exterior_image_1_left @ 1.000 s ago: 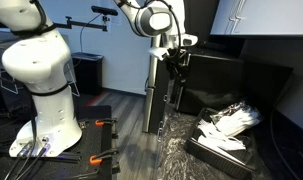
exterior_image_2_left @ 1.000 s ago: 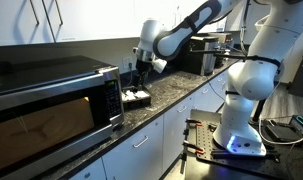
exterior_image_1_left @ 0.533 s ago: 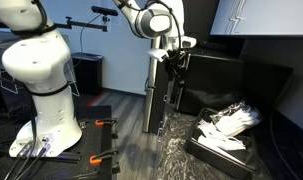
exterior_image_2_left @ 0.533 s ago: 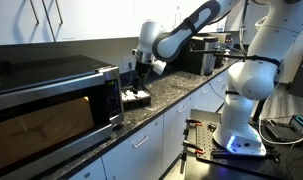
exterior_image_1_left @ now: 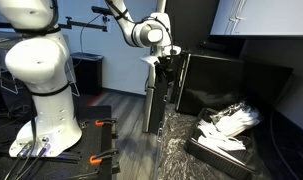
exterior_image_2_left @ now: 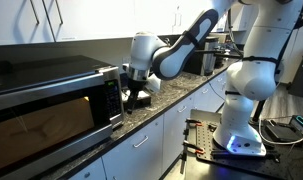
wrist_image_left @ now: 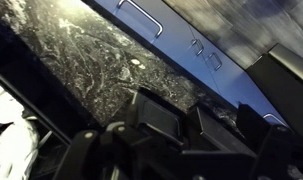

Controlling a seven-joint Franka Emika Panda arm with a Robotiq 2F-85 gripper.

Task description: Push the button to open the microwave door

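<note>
Microwave oven of brushed steel with dark glass door (exterior_image_2_left: 46, 105) at left of frame in an exterior view, door flush against front, not open. Narrow control strip (exterior_image_2_left: 112, 98) at oven's right end; single buttons too small to make out. Black 2-fingered Robotiq gripper (exterior_image_2_left: 132, 88) at centre-left of frame, just beside that strip, on white jointed Franka arm (exterior_image_2_left: 181, 50) stretched across from upper right. Touching strip or apart: cannot tell. Fingers spread or closed: cannot tell from any of 3 views. Same gripper (exterior_image_1_left: 162, 66) above centre in an exterior view, close against front edge of oven (exterior_image_1_left: 154, 100), seen here as tall dark box. Black rectangular tray with white crumpled items (exterior_image_2_left: 139, 101) just right of oven on speckled black stone countertop (exterior_image_2_left: 181, 90); same tray (exterior_image_1_left: 226, 135) at lower right of frame. White cabinet fronts with metal bar handles (exterior_image_2_left: 151, 145) under counter. Wrist view: dark gripper parts across bottom edge, blurred; glossy countertop (wrist_image_left: 91, 60) through middle, cabinet handles (wrist_image_left: 141, 13) at top, white items (wrist_image_left: 6, 125) at lower left
</note>
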